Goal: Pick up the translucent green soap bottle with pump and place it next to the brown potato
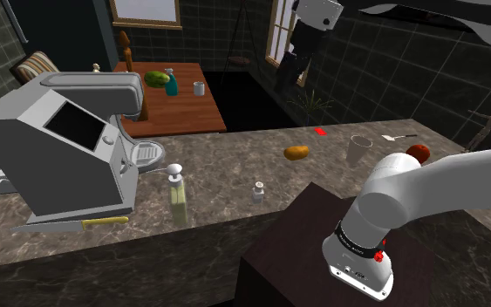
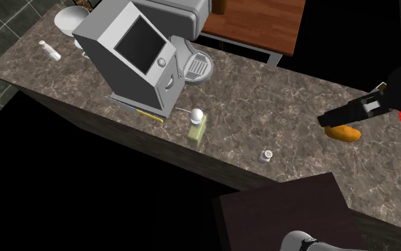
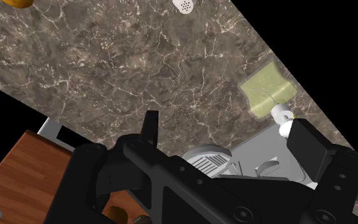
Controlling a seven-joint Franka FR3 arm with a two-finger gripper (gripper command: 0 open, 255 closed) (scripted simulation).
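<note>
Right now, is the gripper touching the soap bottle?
Apart. In the second exterior view the gripper hangs near the potato, with a long stretch of counter between it and the bottle.

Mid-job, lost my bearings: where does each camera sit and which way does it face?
Shoulder view: beside and behind the stand, looking over the counter toward the soap bottle and potato; the arm crosses its right.
Second exterior view: high up, looking steeply down on the counter; the gripper enters from its right.
Wrist view: at the wrist, looking down at the counter past the open fingers.
Shared: all three show the soap bottle and potato.
</note>
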